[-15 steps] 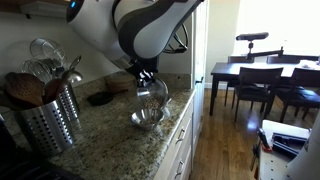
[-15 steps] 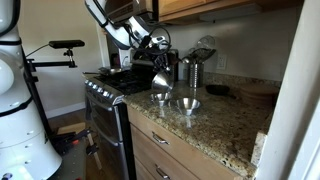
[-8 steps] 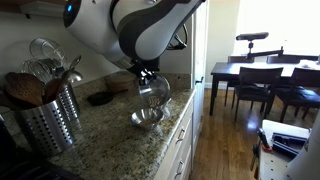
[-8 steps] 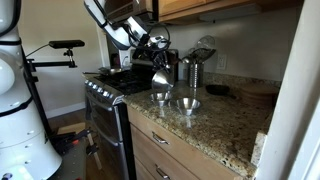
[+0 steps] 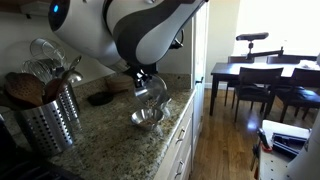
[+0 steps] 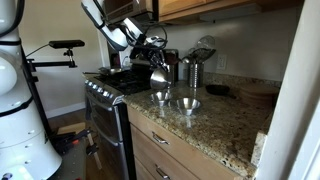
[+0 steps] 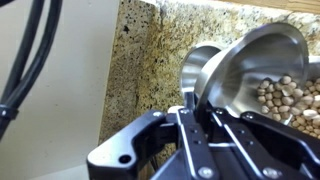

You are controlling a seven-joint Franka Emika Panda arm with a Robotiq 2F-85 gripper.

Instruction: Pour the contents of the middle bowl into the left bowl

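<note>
My gripper (image 7: 197,112) is shut on the rim of the middle bowl (image 7: 250,62), a small shiny steel bowl held tilted above the granite counter (image 5: 105,140). Pale nuts (image 7: 287,98) lie in its lower side. In both exterior views the held bowl (image 5: 152,88) (image 6: 160,73) hangs over the bowls on the counter. The left bowl (image 5: 147,117) (image 6: 187,104), wider and shallow, rests near the counter's front edge. Another small steel bowl (image 6: 160,97) sits beside it. In the wrist view a steel bowl (image 7: 195,62) shows just beneath the held one; which one it is I cannot tell.
A steel utensil holder (image 5: 48,122) (image 6: 192,70) with wooden spoons stands against the wall. A dark round object (image 5: 100,98) lies behind the bowls. A stove (image 6: 108,88) adjoins the counter, and a dining table with chairs (image 5: 262,76) stands beyond the counter's end.
The arm's upper links have shifted slightly. The held bowl stays tilted in almost the same place above the counter bowls.
</note>
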